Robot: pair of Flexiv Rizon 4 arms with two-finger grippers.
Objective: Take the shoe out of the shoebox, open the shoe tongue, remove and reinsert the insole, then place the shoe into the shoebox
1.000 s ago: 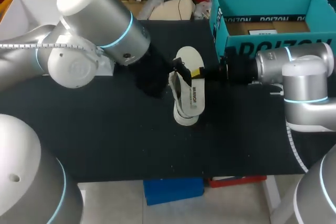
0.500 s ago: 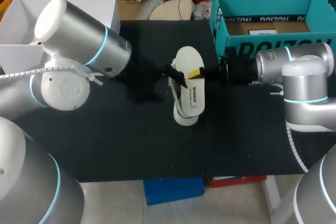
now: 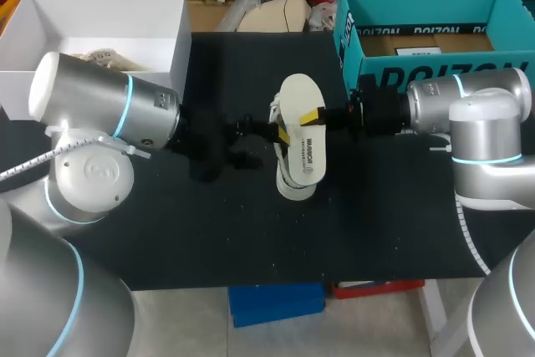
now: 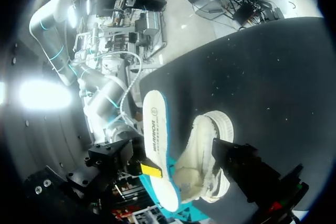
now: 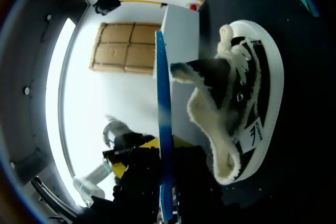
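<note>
Shoe (image 3: 294, 169): near the middle of the tabletop (image 3: 209, 232), outside the teal shoebox (image 3: 368, 73), which stands at the back right corner.

Insole (image 3: 299, 96): held up above the shoe, clear of it.

Right gripper (image 3: 324, 116): pinching the insole at one long edge. The right wrist view shows the insole edge-on (a thin blue line) between the two yellow tips. The left wrist view shows its white face instead, with one yellow tip (image 4: 151, 170) pressed on it.

Left gripper (image 3: 251, 133): just beside the shoe, on the side away from the shoebox. Dark against the dark tabletop; it is open.

White box (image 3: 177, 39): back left corner.
</note>
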